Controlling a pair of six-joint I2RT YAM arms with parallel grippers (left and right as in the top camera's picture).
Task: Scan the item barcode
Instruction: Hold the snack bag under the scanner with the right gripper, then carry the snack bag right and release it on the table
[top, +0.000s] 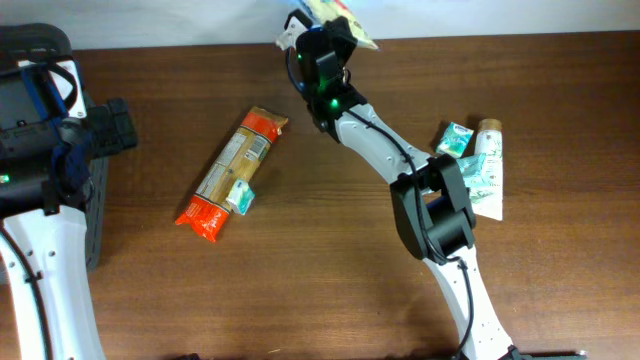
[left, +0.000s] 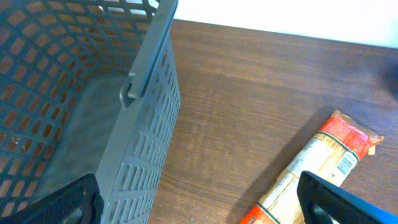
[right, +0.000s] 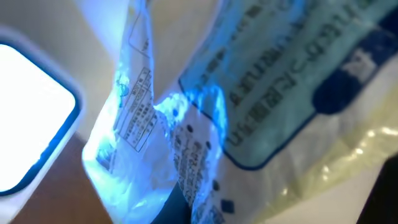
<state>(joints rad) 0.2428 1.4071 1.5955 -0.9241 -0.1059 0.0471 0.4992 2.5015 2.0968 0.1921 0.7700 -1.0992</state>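
My right hand (top: 335, 22) clenched on crinkly packet (right: 249, 106) at 12 o'clock counter (top: 330, 280) edge; left hand (left: 199, 199) spread wide, empty, over basket (left: 74, 93).

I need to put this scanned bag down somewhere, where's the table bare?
Bare wood lies between the basket and the pasta packet, and along the whole front edge. It is crowded at the right, where small packets cluster beside the right arm.

Packet (right: 205, 124) print: illegible script.

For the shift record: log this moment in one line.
right gripper: shut on packet, raised at far edge | left gripper: open by basket | pasta bag: on table
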